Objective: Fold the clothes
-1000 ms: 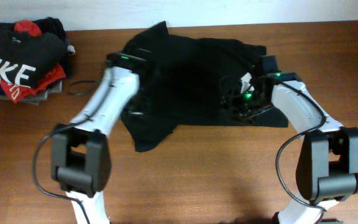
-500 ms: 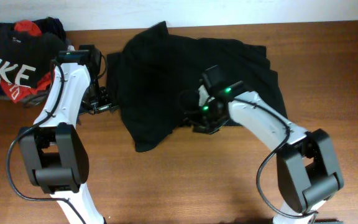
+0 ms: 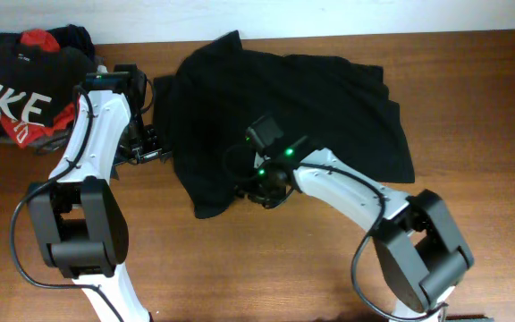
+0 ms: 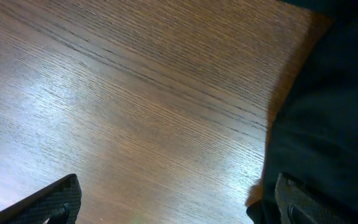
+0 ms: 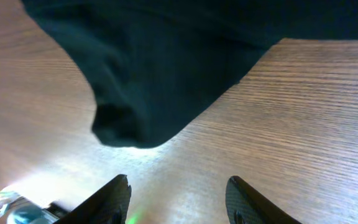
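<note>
The plain black T-shirt (image 3: pixel 284 103) lies rumpled across the back middle of the wooden table, one flap reaching forward at its lower left. My left gripper (image 3: pixel 147 148) is open and empty at the shirt's left edge; the left wrist view shows the dark cloth (image 4: pixel 328 124) by the right finger (image 4: pixel 176 202). My right gripper (image 3: pixel 259 190) is open and empty over the shirt's front edge; the right wrist view shows the black flap (image 5: pixel 160 68) beyond the fingers (image 5: pixel 179 196), bare wood under them.
A pile of folded clothes (image 3: pixel 34 85) sits at the back left corner, topped by a black shirt with large white NIKE letters over red and grey garments. A thin dark cable loop (image 3: pixel 113 127) beside it is part of my left arm. Bare wooden table (image 3: pixel 472 224) spreads in front.
My right gripper has swept left from the shirt's right side to its front lower edge. My left gripper moved off the shirt to its left edge and has stayed there.
</note>
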`<act>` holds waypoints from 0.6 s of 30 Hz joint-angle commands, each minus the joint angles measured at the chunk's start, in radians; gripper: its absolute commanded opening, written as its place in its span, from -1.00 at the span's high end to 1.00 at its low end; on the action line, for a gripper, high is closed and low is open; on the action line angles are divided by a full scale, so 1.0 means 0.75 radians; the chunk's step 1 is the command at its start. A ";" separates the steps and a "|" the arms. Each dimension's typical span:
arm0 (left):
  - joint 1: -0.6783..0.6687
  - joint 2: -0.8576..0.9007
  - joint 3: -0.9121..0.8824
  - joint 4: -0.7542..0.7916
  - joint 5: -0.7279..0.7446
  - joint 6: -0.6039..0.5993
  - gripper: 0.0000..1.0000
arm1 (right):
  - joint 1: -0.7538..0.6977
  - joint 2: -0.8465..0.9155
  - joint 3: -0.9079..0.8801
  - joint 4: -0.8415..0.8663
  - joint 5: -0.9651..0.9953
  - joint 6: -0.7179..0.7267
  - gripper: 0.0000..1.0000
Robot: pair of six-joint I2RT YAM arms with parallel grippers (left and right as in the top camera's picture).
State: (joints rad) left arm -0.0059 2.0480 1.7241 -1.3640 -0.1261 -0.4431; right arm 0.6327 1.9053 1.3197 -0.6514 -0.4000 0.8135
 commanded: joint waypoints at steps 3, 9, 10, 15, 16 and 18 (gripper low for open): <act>-0.001 0.001 0.017 -0.002 0.014 -0.021 -0.98 | 0.013 0.026 -0.009 0.005 0.120 0.022 -0.11; -0.001 0.001 0.017 -0.001 0.014 -0.021 -0.98 | 0.016 0.068 -0.010 0.028 0.132 0.019 -0.24; -0.001 0.001 0.017 -0.001 0.014 -0.021 -0.98 | 0.016 0.084 -0.010 0.038 0.125 0.020 -0.24; -0.001 0.001 0.017 -0.001 0.014 -0.021 -0.98 | 0.022 0.125 -0.010 0.087 0.109 0.019 -0.22; -0.001 0.001 0.017 -0.001 0.014 -0.021 -0.98 | 0.021 0.127 -0.010 0.096 0.110 0.019 -0.22; -0.001 0.001 0.017 -0.001 0.014 -0.021 -0.98 | 0.022 0.127 -0.010 0.116 0.111 0.012 -0.22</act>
State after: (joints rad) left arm -0.0059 2.0480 1.7245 -1.3640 -0.1223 -0.4431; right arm 0.6422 1.9930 1.3190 -0.5816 -0.3290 0.8196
